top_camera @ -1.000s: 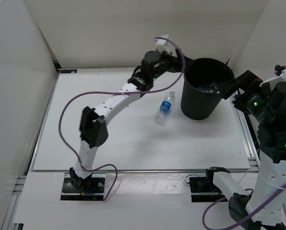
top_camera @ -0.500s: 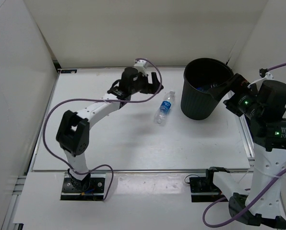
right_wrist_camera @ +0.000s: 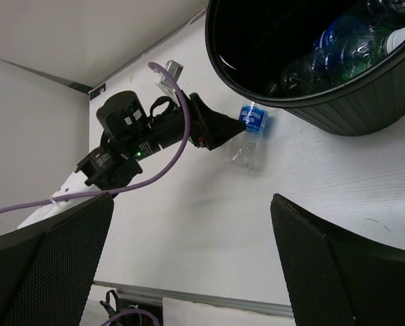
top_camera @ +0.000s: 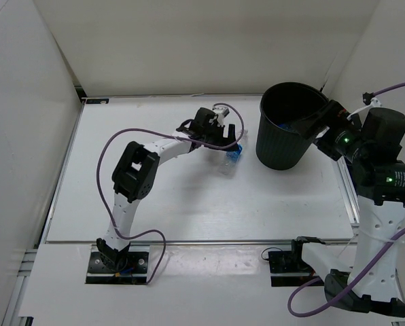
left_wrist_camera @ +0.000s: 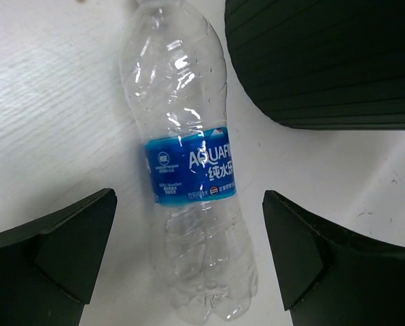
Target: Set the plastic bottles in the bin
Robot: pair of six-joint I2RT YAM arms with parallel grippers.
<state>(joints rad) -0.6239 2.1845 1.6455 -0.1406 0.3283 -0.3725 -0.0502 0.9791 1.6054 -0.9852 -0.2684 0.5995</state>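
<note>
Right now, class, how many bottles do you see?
4. One bottle lies beside the bin; inside it, a blue-labelled one, a green one, a white-capped one. More may be hidden.

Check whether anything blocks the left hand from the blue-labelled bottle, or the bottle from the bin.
Nothing visible does. The open left hand brackets the blue-labelled bottle, and only bare table lies between it and the black bin.

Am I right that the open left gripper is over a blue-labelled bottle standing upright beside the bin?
Not quite: the left wrist view shows the blue-labelled bottle lying on its side, under the open left gripper, beside the bin.
</note>
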